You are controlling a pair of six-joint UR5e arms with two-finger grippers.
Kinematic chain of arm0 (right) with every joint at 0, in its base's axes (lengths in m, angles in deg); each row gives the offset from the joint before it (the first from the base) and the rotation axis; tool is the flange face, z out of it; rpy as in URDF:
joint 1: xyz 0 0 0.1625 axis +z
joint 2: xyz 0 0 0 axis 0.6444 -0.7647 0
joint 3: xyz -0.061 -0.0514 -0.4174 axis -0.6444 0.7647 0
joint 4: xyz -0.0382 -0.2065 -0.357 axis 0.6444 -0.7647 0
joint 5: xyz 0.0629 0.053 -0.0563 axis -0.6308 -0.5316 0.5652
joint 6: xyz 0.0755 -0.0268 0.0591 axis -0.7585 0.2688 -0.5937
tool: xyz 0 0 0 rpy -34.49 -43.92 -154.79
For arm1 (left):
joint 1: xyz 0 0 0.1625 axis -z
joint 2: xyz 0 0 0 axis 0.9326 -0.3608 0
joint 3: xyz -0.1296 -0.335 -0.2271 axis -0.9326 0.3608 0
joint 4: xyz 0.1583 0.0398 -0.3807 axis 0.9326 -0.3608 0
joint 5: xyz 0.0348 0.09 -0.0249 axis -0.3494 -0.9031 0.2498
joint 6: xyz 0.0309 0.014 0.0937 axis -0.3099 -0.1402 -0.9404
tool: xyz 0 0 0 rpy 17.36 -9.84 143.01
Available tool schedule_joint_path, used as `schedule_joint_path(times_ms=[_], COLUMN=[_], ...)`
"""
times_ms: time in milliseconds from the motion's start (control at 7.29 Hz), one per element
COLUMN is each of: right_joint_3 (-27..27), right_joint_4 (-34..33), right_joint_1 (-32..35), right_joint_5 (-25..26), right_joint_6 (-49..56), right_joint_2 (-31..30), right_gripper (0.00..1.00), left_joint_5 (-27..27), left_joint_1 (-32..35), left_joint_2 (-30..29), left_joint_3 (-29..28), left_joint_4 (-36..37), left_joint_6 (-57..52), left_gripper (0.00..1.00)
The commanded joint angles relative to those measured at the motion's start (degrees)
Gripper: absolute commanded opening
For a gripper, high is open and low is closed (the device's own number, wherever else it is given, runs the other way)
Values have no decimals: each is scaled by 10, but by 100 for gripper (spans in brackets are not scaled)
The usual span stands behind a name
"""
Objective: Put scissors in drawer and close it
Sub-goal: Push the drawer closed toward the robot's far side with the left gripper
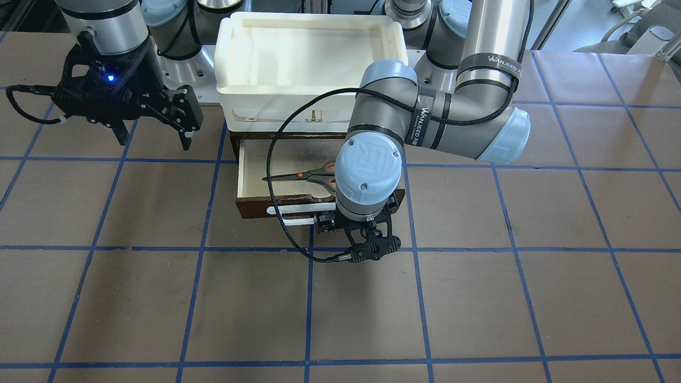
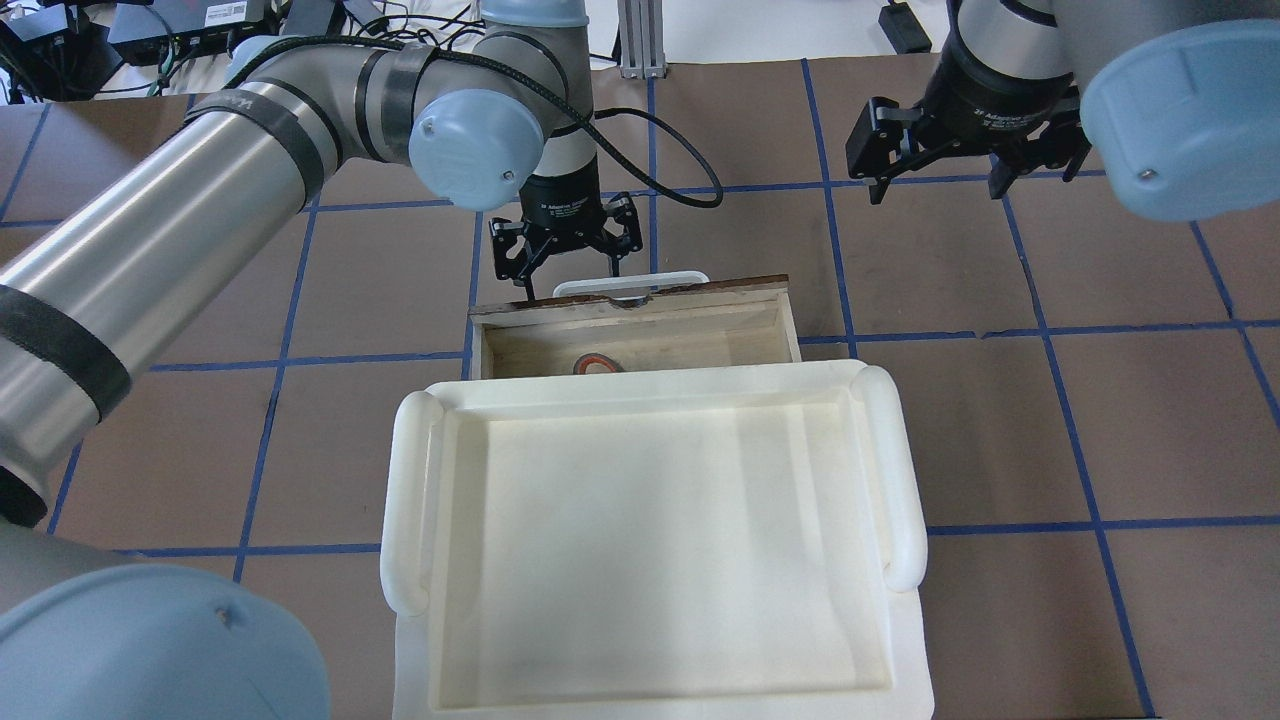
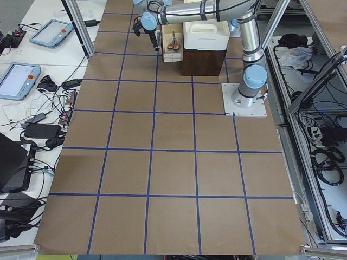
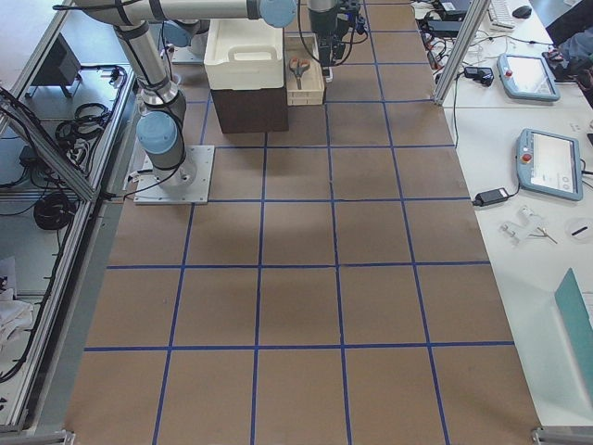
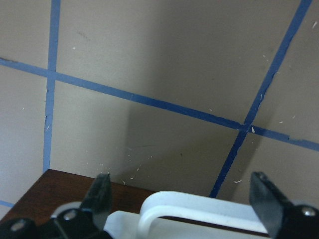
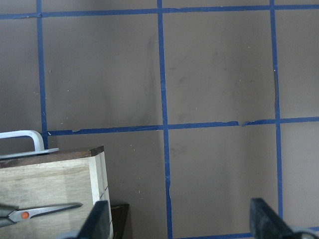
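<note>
The scissors (image 1: 306, 174) lie flat inside the open drawer (image 1: 255, 208), blades towards the robot's right; they also show in the right wrist view (image 6: 40, 211), and an orange loop shows in the overhead view (image 2: 597, 362). The drawer (image 2: 640, 305) is pulled out from under a white tray. My left gripper (image 2: 565, 268) is open and points down just in front of the drawer's dark front. In the left wrist view its fingers (image 5: 102, 191) stand either side of the white bar handle (image 5: 199, 205). My right gripper (image 1: 154, 135) is open and empty, above the table beside the drawer.
A white plastic tray (image 2: 410, 500) sits on the dark cabinet above the drawer. The table is brown with blue tape lines (image 1: 308, 298). The left arm's wrist (image 1: 372, 165) hangs over the drawer's left end.
</note>
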Motion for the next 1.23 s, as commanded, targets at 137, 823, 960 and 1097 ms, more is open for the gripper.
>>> schedule_joint_path(times_ms=[137,823,960,1097], right_joint_3=[0,0,0,0], right_joint_4=[2,1,-1,-1], right_joint_1=[0,0,0,-1], right_joint_5=[0,0,1,1], right_joint_6=[5,4,4,4], right_joint_2=[0,0,0,1], right_gripper=[100,100,100,100], left_joint_5=[-2,-2,-2,-2], left_joint_1=[1,1,2,2], left_joint_2=[12,43,47,49], left_joint_3=[6,47,49,49], left_joint_4=[-40,-47,-59,-67], left_joint_6=[-12,-25,-25,-25], left_gripper=[100,100,100,100])
